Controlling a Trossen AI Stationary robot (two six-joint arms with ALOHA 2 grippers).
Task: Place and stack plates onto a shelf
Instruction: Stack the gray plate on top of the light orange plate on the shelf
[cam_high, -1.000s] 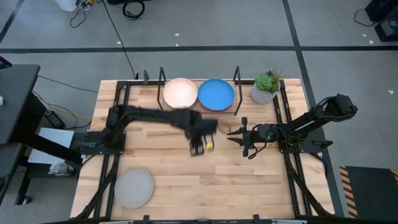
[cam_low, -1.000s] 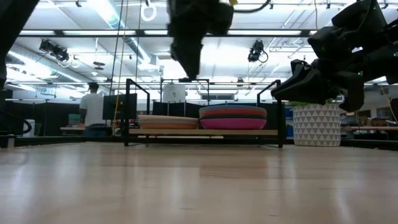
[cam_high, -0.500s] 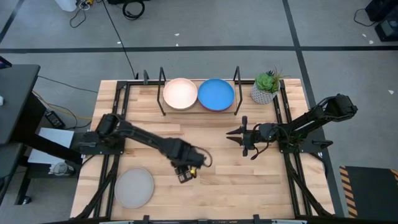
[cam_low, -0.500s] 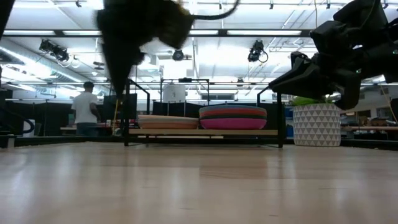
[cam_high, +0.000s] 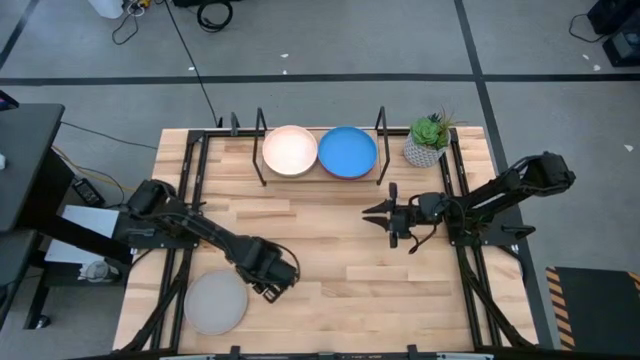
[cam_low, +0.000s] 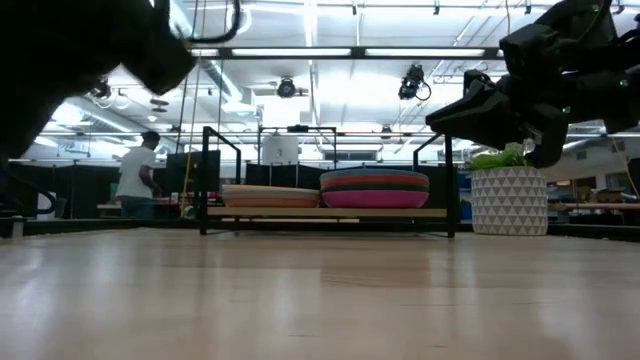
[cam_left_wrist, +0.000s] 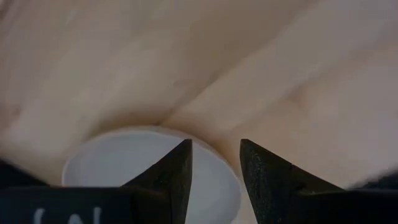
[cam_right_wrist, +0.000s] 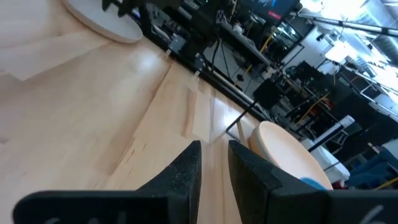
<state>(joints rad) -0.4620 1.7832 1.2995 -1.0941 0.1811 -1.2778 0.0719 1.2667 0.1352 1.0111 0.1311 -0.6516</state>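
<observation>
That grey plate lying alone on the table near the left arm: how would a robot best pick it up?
Probably by the rim. The grey plate lies flat on the table, so only its thin edge gives something to pinch. The left gripper hovers beside the edge facing the table's middle, fingers slightly apart, so coming in low from that side, one finger above the rim and one below, looks sensible.

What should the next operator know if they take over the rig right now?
Left pincer: open, empty, just beside the grey-beige plate lying on the table's near-left part.
Right pincer: empty, fingers a little apart, hovering mid-table on the right, in front of the shelf.
Done: two stacks on the shelf, cream plate topping the left, bright blue plate topping the right.
Left: pick up the grey-beige plate and stack it on the shelf.
</observation>
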